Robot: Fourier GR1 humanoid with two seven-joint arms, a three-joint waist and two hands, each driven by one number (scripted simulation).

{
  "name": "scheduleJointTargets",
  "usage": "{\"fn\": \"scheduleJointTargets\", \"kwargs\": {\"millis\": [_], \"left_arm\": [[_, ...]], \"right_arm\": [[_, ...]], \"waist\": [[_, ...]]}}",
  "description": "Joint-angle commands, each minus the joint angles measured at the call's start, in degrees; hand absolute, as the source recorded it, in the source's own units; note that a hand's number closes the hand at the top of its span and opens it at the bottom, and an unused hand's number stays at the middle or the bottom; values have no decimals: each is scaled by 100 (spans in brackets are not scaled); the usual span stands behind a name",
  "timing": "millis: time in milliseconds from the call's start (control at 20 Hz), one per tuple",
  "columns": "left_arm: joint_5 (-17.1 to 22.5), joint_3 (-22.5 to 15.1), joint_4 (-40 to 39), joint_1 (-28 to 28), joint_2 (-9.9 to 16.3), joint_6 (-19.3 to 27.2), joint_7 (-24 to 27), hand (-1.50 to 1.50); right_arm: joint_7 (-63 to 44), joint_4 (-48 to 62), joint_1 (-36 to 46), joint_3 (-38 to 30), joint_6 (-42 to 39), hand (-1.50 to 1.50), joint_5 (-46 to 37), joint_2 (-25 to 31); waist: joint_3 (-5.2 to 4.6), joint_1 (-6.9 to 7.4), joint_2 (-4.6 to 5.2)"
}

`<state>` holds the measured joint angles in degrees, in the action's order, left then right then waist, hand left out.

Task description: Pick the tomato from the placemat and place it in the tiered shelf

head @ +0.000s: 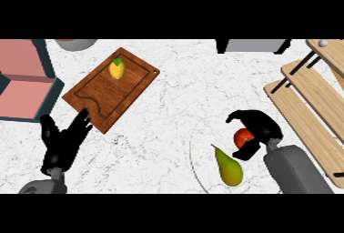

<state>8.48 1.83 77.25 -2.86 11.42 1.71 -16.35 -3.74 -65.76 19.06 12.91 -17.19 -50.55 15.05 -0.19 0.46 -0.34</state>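
A red tomato point(242, 135) lies on a pale round placemat point(193, 160) near the counter's lower right. My right hand point(260, 126) comes over it from the right, fingers curled above it and thumb below, hiding part of it. The wooden tiered shelf point(306, 98) with black rods stands just right of that hand and runs up the view's right side. My left hand point(63, 142) rests open at the lower left, fingers up, by the corner of the cutting board.
A green-yellow pear point(228, 167) lies on the placemat just left of my right forearm. A brown cutting board point(107, 93) carries a lemon point(118, 69). A pink and teal box point(23, 79) fills the left edge. A grey bowl point(77, 43) and a grey block point(254, 45) sit at the back.
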Motion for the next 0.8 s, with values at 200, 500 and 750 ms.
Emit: {"fn": "scheduleJointTargets", "kwargs": {"millis": [200,500,750], "left_arm": [[-146,-96,151,544,-185,-46,300,0],[-9,133,96,141,-48,-60,-69,0],[30,268,-44,150,-19,-5,41,0]], "right_arm": [[563,156,-221,118,55,150,14,-329],[-227,-641,-369,-340,464,150,185,-811],[-2826,-342,-253,-1952,1945,150,111,-1394]], "waist": [[21,-4,31],[19,-53,18],[-3,-356,19]]}}
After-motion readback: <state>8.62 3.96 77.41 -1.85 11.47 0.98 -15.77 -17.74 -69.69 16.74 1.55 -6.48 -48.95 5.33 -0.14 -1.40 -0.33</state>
